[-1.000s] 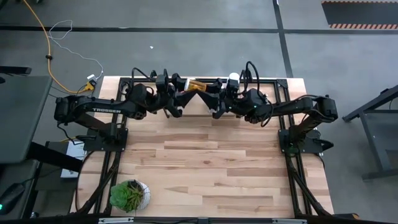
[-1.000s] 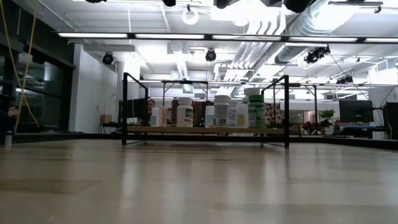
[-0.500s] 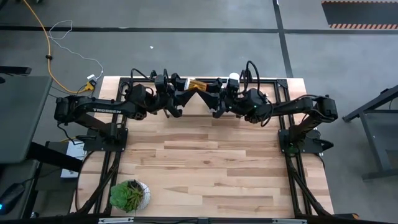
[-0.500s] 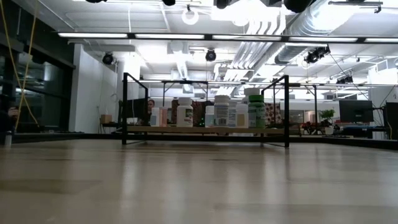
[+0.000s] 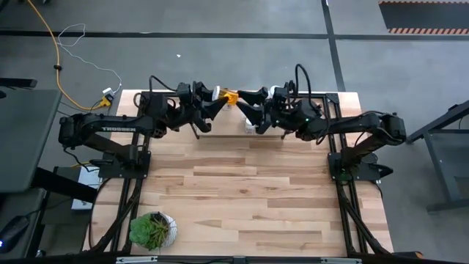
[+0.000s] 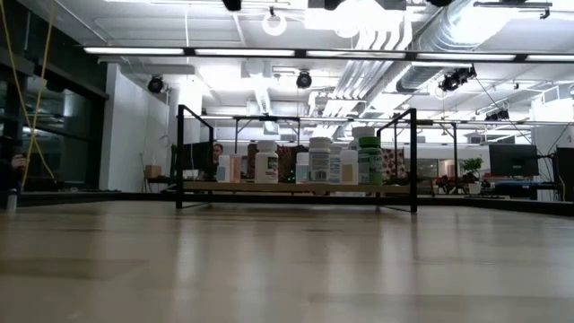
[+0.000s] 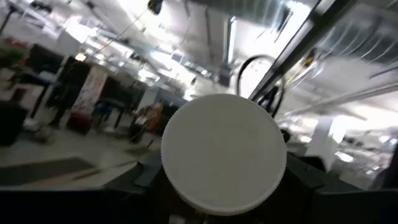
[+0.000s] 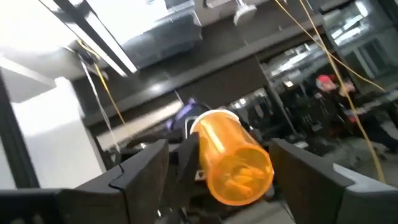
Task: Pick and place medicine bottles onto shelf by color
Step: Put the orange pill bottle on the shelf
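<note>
An orange medicine bottle with a white cap hangs in the air over the shelf's black frame at the table's far edge. My left gripper is shut on it. My right gripper is open just to the bottle's right. Its two fingers stand apart on either side of the bottle's base without touching it. In the low view several white, orange and green bottles stand on the shelf board. My left gripper holds the orange bottle at its capped end, coming from the table's left. The bottle lies along the fingers, cap toward the wrist and base toward the table's right. It is lifted clear. The cap hides the place of contact in the left wrist view.
A green potted plant stands at the table's near left corner. The shelf's upright black posts stand along the far edge under both grippers. The wooden tabletop stretches between the shelf and the near edge.
Both grippers have risen and gone a little toward the far edge. My right gripper has opened and let go of the orange bottle, which stays with my left gripper. Less of the bottle's length shows from above now.
</note>
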